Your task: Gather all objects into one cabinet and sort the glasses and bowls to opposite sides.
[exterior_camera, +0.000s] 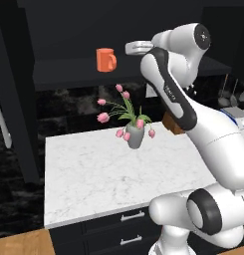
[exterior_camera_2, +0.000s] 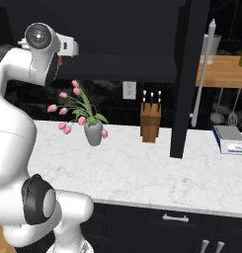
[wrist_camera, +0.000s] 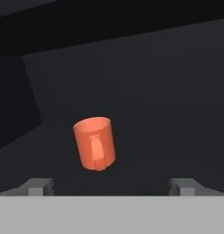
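The orange mug (exterior_camera: 106, 60) stands upright on the dark inner shelf (exterior_camera: 68, 74) of the black upper cabinet (exterior_camera: 73, 30), handle turned toward the arm's side. In the hand view the mug (wrist_camera: 94, 143) sits ahead of the tool (wrist_camera: 112, 186), slightly to the left of the midline between the fingertips (wrist_camera: 39, 186), with its loop handle facing the camera; its long axis appears tilted there, which reflects the roll of the hand. The tool's jaws are spread fully apart and hold nothing. The mug is clear of both fingertips, with a gap remaining.

Judgement: the coming move is a forward approach with a small leftward correction.

Around the mug the shelf is bare on either side; the cabinet's back wall lies behind it. Below the mug, on the marble surface (exterior_camera: 93, 174), stands the tulip vase (exterior_camera: 135, 135), well apart from the approach path.
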